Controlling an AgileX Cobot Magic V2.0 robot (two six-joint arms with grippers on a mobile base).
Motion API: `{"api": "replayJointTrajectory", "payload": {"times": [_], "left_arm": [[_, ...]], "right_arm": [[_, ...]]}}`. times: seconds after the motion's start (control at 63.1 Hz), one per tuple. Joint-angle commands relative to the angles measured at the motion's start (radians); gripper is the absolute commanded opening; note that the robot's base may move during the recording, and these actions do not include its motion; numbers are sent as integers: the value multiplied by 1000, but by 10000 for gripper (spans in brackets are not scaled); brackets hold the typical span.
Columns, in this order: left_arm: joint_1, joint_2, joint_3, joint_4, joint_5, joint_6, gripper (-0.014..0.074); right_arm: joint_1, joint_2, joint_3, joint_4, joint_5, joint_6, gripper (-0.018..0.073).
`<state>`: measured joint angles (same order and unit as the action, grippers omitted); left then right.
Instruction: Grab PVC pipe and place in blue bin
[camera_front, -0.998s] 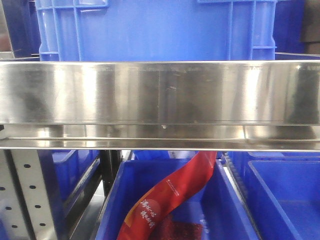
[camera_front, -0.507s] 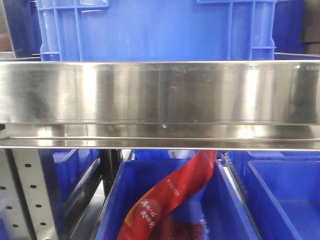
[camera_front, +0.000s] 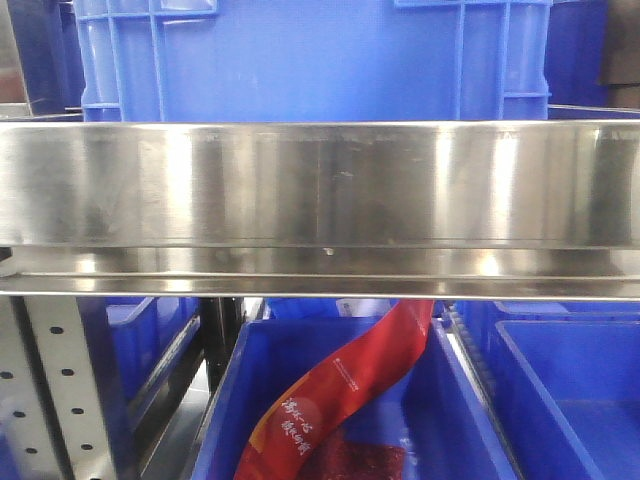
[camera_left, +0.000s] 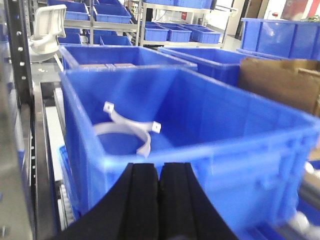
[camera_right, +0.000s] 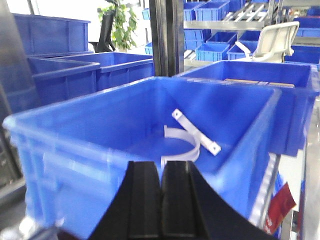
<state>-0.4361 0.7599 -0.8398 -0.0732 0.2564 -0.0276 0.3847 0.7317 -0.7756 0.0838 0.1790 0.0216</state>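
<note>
The blue bin (camera_left: 200, 150) fills both wrist views, and its outer wall (camera_front: 300, 60) stands on the steel shelf in the front view. On the bin floor lies one white curved PVC piece with flat tabs, shaped like a pipe clamp (camera_left: 146, 141) (camera_right: 196, 132). My left gripper (camera_left: 160, 172) is outside the bin's near wall, shut with nothing between its pads. On the opposite side my right gripper (camera_right: 161, 170) is also shut and empty, just outside the rim (camera_right: 75, 97). Neither gripper shows in the front view.
A steel shelf rail (camera_front: 320, 185) crosses the front view. Below it a lower blue bin (camera_front: 440, 400) holds a red pouch (camera_front: 340, 385). More blue bins (camera_left: 125, 52) and a cardboard box (camera_left: 280, 82) surround the target bin. A white plastic object (camera_left: 47, 30) sits on the rack.
</note>
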Motion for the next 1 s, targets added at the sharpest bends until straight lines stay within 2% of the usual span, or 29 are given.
{"api": "replayJointTrajectory", "payload": {"times": [0.0,0.238,0.982], "left_arm": [[-5,-69,56,-12,-32,-2,-111],[-5,-155,85,-12,-45,-2,-111],[-5,-156,85,-12,-45,-2,-111]], "right_arm": [[-6,-72,63,-8,-46,-6,-169],[-6,-164,82,-8,-30,-6,-169],[-6,-164,82,-10,-25,-6,-169]]}}
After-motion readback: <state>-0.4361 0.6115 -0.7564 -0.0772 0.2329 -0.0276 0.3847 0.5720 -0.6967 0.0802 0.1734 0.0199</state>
